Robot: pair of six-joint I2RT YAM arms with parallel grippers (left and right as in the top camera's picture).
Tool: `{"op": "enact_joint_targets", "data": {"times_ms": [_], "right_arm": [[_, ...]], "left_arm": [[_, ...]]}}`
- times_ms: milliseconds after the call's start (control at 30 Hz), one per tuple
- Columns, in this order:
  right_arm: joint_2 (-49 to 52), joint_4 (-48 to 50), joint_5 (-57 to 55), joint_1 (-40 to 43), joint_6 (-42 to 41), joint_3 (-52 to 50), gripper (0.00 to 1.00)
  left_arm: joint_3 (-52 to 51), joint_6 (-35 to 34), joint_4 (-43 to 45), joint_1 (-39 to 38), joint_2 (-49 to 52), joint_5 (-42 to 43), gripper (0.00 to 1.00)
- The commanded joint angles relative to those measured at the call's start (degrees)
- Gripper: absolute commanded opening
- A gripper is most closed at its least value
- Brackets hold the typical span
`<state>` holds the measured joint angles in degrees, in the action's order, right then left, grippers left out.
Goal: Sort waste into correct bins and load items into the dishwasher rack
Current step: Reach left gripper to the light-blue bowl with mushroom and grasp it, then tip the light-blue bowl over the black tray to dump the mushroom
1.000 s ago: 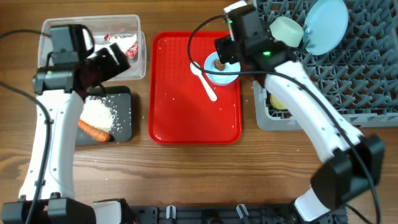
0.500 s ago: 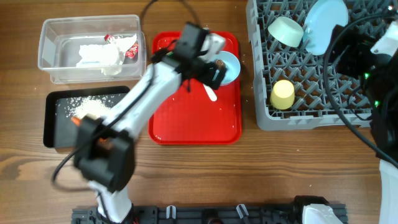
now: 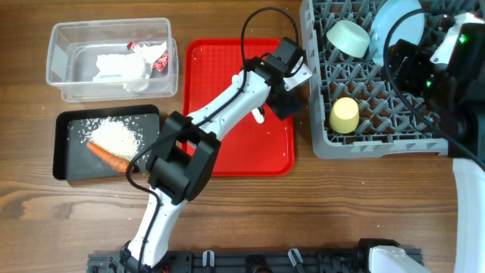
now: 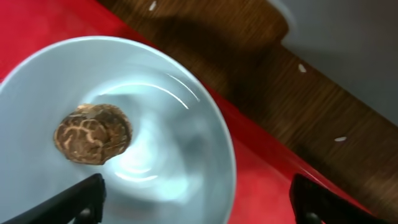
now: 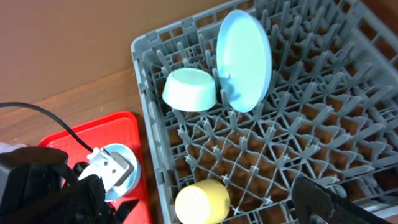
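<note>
Left claw [image 4: 198,186], open, above blue bowl [image 4: 186,118] with brown morsel [image 4: 92,133] on red tray [image 4: 37,25]; right claw [image 5: 198,191], open, over rack [image 5: 298,143] and cup [image 5: 194,208].

Your overhead view is bright and evenly lit from above, with only short, soft shadows on the brown wooden surface [image 3: 341,205]. Just ahead of the left jaws, the glossy light blue bowl [image 4: 186,162] carries a smeared white glare beside the small brown food morsel [image 4: 92,133], and that whole close-up is soft. Ahead of the right jaws, the large grey plastic dishwasher rack [image 5: 298,137] looks sharp; the dark jaw tips at the frame corners blur.
</note>
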<state>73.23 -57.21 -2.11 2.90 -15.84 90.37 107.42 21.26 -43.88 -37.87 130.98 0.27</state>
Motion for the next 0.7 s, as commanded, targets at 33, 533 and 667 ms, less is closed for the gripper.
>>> {"op": "enact_joint_targets", "data": {"times_ms": [33, 533, 667], "right_arm": [[1.6, -0.3, 1.6, 0.1, -0.8, -0.1, 1.00], [1.6, -0.7, 1.6, 0.1, -0.7, -0.1, 0.99], [1.6, -0.7, 1.6, 0.1, -0.7, -0.1, 0.99]], "left_arm": [[0.8, 0.8, 0.8, 0.3, 0.1, -0.6, 0.47], [0.7, -5.5, 0.3, 0.3, 3.0, -5.1, 0.04], [0.7, -9.7, -1.2, 0.4, -2.0, -6.4, 0.04]]}}
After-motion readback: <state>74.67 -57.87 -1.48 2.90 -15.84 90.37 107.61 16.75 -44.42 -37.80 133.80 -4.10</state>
